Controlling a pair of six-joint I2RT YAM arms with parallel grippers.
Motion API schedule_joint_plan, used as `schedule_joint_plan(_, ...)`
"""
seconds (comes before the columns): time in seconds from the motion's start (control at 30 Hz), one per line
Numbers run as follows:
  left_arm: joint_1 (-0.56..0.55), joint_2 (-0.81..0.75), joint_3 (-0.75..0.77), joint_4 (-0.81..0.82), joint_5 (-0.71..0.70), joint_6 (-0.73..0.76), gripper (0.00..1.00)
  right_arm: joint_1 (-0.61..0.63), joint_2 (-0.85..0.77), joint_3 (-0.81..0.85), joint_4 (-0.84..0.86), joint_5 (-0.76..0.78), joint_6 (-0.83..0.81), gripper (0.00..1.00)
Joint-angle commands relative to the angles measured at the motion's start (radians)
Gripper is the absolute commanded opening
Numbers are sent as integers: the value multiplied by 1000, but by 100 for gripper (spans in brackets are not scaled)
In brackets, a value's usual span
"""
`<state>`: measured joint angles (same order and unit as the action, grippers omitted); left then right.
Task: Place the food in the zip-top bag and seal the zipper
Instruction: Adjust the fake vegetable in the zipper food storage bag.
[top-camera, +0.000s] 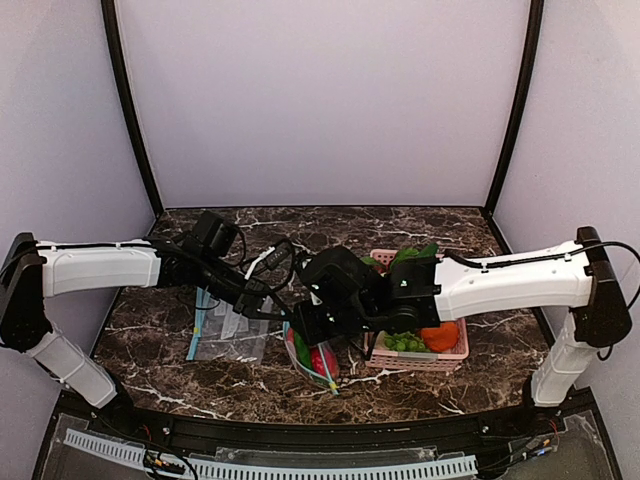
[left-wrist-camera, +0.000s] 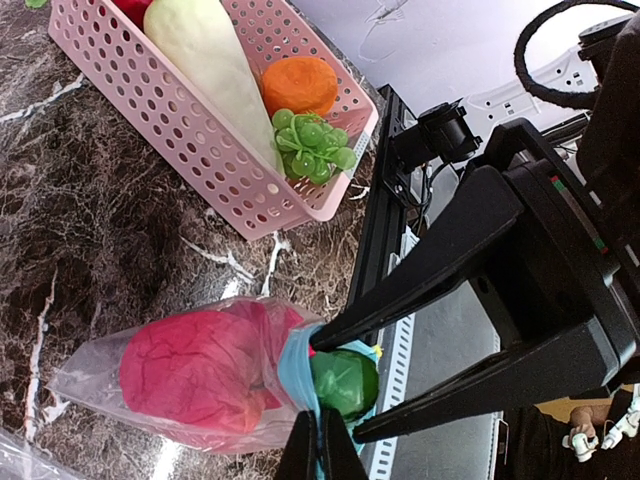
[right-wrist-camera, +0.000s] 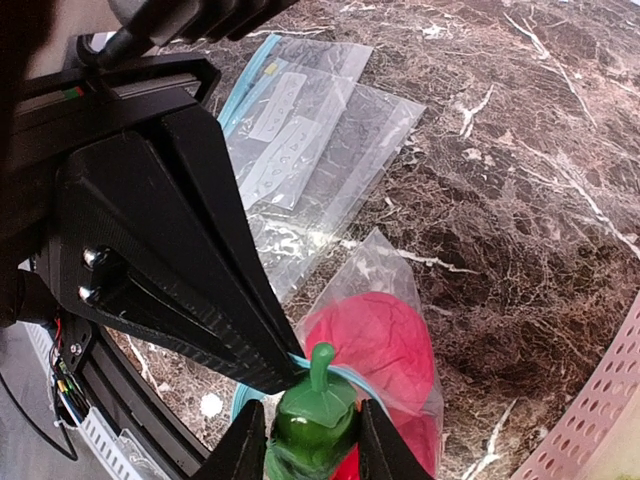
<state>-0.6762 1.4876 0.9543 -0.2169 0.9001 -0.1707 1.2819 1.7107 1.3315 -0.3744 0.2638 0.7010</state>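
Observation:
The zip-top bag (left-wrist-camera: 90, 375) lies on the marble in front of the basket, with a red-pink fruit (left-wrist-camera: 200, 365) inside it. It also shows in the top view (top-camera: 318, 362). My left gripper (left-wrist-camera: 320, 445) is shut on the light blue zipper (left-wrist-camera: 292, 365) at the bag's mouth. My right gripper (right-wrist-camera: 315, 440) is shut on the green bell pepper (right-wrist-camera: 315, 425), stem end forward, right at the mouth. In the right wrist view the red fruit (right-wrist-camera: 375, 335) lies just beyond it in the bag (right-wrist-camera: 375, 260). The bell pepper (left-wrist-camera: 345, 382) sits between my right gripper's fingers (left-wrist-camera: 430, 270).
A pink basket (left-wrist-camera: 200, 140) stands to the right of the bag, holding a white radish (left-wrist-camera: 215, 60), an orange fruit (left-wrist-camera: 300, 85) and green grapes (left-wrist-camera: 312, 145). Spare clear bags (right-wrist-camera: 310, 130) lie flat to the left. The table's front edge is close behind the bag mouth.

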Motion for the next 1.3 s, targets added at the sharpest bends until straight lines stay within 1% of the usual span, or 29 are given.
schedule_joint_plan(0.0, -3, -13, -12, 5, 20, 6, 1, -4, 31, 37, -4, 6, -23, 27)
schedule_joint_plan(0.1, -2, -18, -11, 5, 11, 7, 1, -4, 33, 38, -9, 0, -28, 18)
schedule_joint_plan(0.2, -3, -25, -11, 5, -6, 10, 1, -2, 30, 29, -14, -19, -40, 11)
schedule_joint_plan(0.33, -1, -33, -9, 7, -19, 10, 1, 8, 27, 8, -17, -57, -61, 8)
schedule_joint_plan(0.6, 7, -47, -13, 10, -31, 10, 1, 32, 61, 8, -65, -120, -88, 6)
schedule_joint_plan(0.9, 14, -67, -17, 23, -23, 14, 1, 35, 95, 33, -159, -132, -87, 6)
schedule_joint_plan(1.07, 13, -87, -28, 47, -17, 11, 1, 36, 127, 74, -208, -150, -125, 7)
schedule_joint_plan(1.27, 14, -104, -32, 49, -21, 15, 1, 37, 119, 108, -282, -201, -198, 8)
